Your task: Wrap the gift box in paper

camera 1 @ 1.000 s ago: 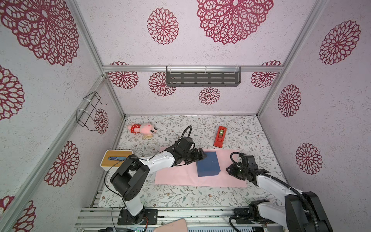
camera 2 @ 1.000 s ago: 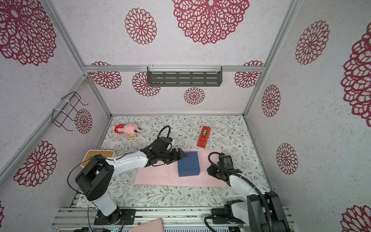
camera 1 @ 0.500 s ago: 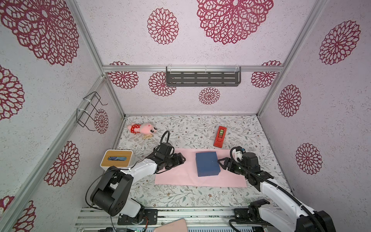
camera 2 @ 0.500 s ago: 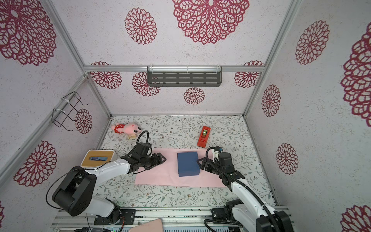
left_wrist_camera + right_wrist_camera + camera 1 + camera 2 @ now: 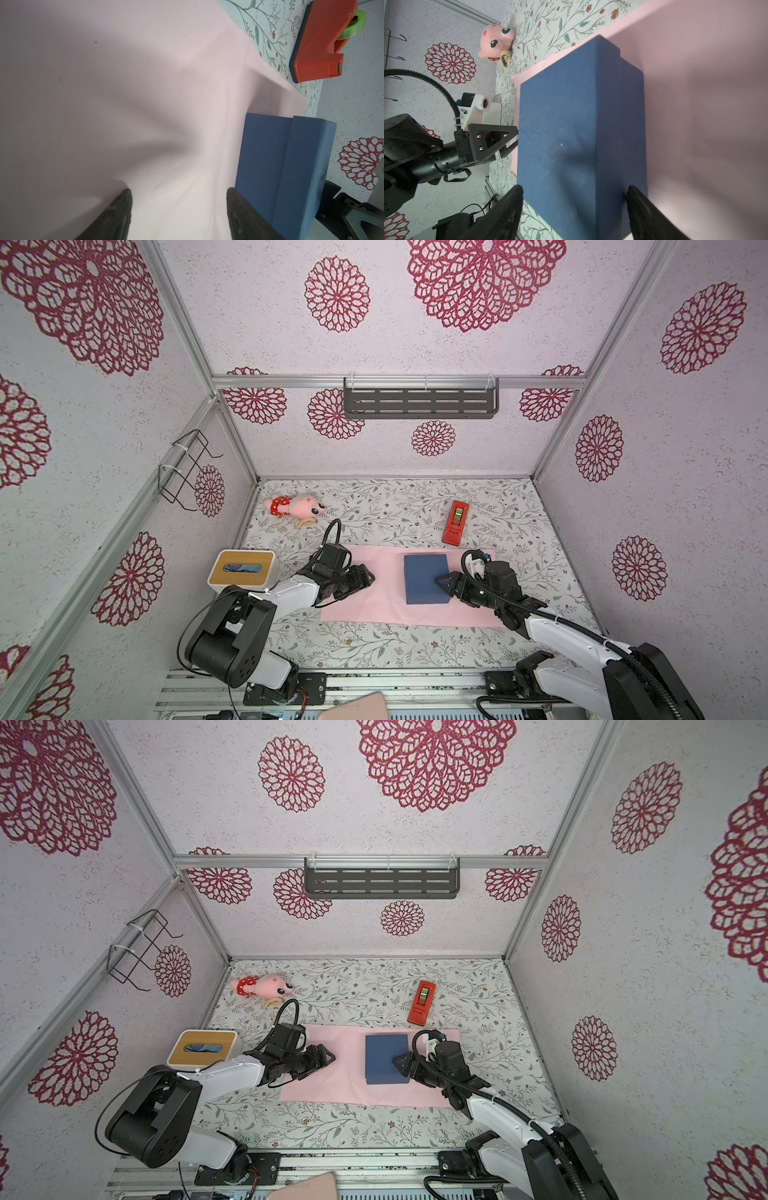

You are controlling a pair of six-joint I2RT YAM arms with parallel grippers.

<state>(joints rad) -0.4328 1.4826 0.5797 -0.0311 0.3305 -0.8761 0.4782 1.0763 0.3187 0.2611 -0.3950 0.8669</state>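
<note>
Left gripper (image 5: 365, 580) retreated, right gripper (image 5: 444, 587) jaws spread at gift box (image 5: 422, 576)

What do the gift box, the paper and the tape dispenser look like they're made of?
The gift box: likely cardboard with a matte, slightly fuzzy navy covering; no glare, faint speckle. The paper: thin pale pink sheet, matte; soft ripples and creases. The tape dispenser: red moulded plastic, semi-gloss, with a translucent green tape roll.
</note>
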